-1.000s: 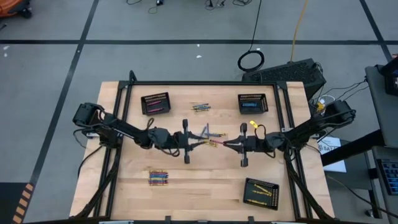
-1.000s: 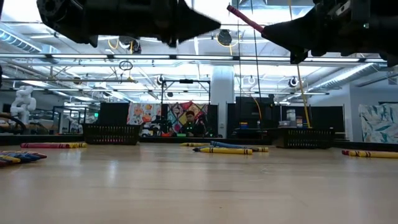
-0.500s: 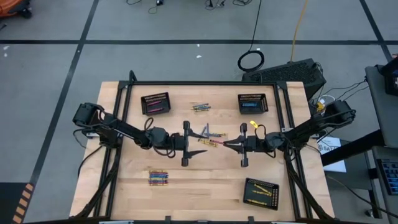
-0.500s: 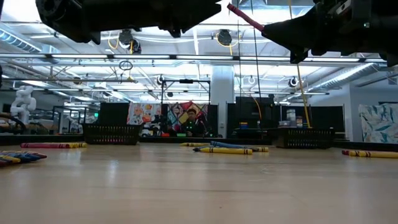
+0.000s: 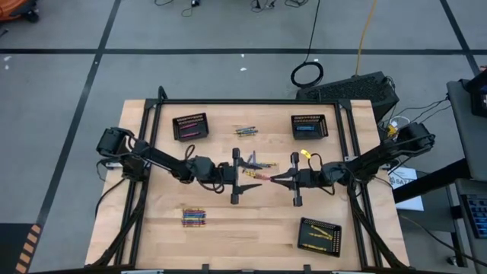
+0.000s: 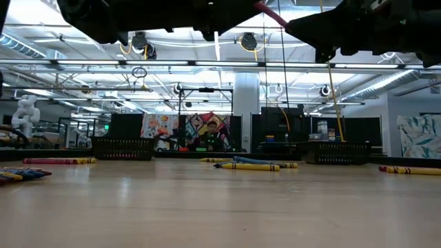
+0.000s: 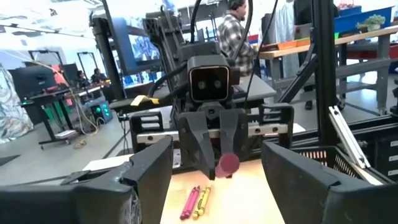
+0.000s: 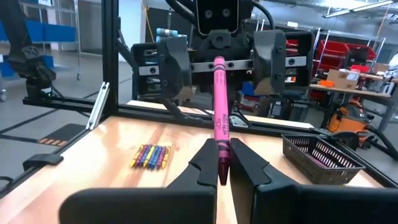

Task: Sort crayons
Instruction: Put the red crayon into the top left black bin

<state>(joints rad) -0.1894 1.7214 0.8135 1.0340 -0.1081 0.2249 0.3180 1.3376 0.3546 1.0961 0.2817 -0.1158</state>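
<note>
A pink crayon (image 8: 217, 99) is held in the air over the table's middle by my right gripper (image 5: 275, 179), which is shut on it. My left gripper (image 5: 245, 176) faces it from the table's left, open. Its two fingers (image 8: 175, 68) stand on either side of the crayon's free end (image 8: 219, 61) without touching it. Loose crayons lie on the table: a group (image 5: 245, 131) at the far middle, a few (image 5: 260, 164) under the arms, and a row (image 5: 194, 217) at the near left. My right gripper pinches the pink crayon's near end (image 8: 220, 138) between its two fingers (image 8: 208, 152). The fingers come roughly level from the table's right and lie along the crayon. It sticks out past the fingertips toward my left gripper, clear of the table, its free end (image 6: 262, 7) a little higher.
Three black mesh baskets stand on the table: one (image 5: 189, 126) at the far left with pink crayons, one (image 5: 309, 126) at the far right, one (image 5: 319, 236) at the near right with yellow crayons. A yellow tag is on the right arm's cable. People show beyond the table.
My left gripper has opened wide and moved toward the table's right, closer to my right gripper, so that its fingers now stand around the crayon's free end. The pink crayon has stayed in my right gripper.
</note>
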